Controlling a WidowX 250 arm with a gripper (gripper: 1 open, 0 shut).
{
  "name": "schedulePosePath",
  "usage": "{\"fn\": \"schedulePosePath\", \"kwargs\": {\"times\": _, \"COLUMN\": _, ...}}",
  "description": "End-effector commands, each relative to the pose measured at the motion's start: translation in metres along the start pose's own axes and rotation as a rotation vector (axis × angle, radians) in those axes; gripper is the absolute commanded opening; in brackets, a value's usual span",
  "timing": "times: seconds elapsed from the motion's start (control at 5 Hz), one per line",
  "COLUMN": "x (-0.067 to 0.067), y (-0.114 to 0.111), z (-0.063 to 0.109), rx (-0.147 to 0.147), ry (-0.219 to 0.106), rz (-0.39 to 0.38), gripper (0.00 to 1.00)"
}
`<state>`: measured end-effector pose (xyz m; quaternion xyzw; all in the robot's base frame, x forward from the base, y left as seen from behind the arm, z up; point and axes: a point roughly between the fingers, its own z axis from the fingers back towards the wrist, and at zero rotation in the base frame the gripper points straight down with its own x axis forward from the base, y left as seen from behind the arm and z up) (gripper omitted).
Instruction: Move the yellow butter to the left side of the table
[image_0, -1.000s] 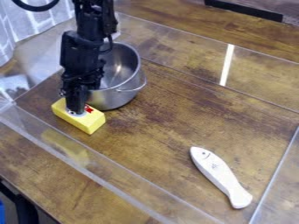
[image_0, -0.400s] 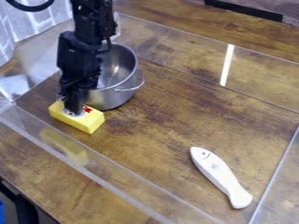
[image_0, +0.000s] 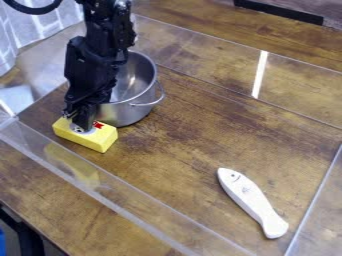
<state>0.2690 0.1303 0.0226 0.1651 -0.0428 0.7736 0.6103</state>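
Yellow butter (image_0: 88, 135), a small bright rectangular block with a white label and a small red mark on its upper face, lies flat on the table (image_0: 201, 130) in the left part of the view, close to the near-left clear plastic wall (image_0: 80, 170). The gripper (image_0: 83, 122) descends steeply onto the top of the block, its black fingers drawn tightly together at the block's upper face; the fingertips meet the label area, and the jaws stand narrow, pinched on the butter rather than spread. The block rests on the wood and is not lifted. Directly behind the butter, and just beside it, stands a metal pot (image_0: 134, 88), round, shiny and open-topped, much larger than the block; the black arm (image_0: 96, 55) rises in front of the pot's left rim and hides part of it. The tabletop is dark brown wood planking, bordered by transparent walls whose edges catch the light as pale streaks. Well apart from the butter, toward the near-right corner, a white fish-shaped toy (image_0: 254, 201) lies flat on the planks, its long axis running diagonally.
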Motion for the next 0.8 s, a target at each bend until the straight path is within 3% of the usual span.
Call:
{"fn": "schedulePosePath", "kwargs": {"times": 0.0, "x": -0.0129, "y": 0.0527, "z": -0.0605, "rx": 0.188, "ry": 0.007, "rz": 0.001, "gripper": 0.0}}
{"fn": "schedulePosePath", "kwargs": {"times": 0.2, "x": -0.0057, "y": 0.0521, "z": -0.0611, "rx": 0.186, "ry": -0.009, "rz": -0.022, "gripper": 0.0}}
{"fn": "schedulePosePath", "kwargs": {"times": 0.6, "x": -0.0097, "y": 0.0532, "z": -0.0684, "rx": 0.216, "ry": -0.02, "rz": 0.028, "gripper": 0.0}}
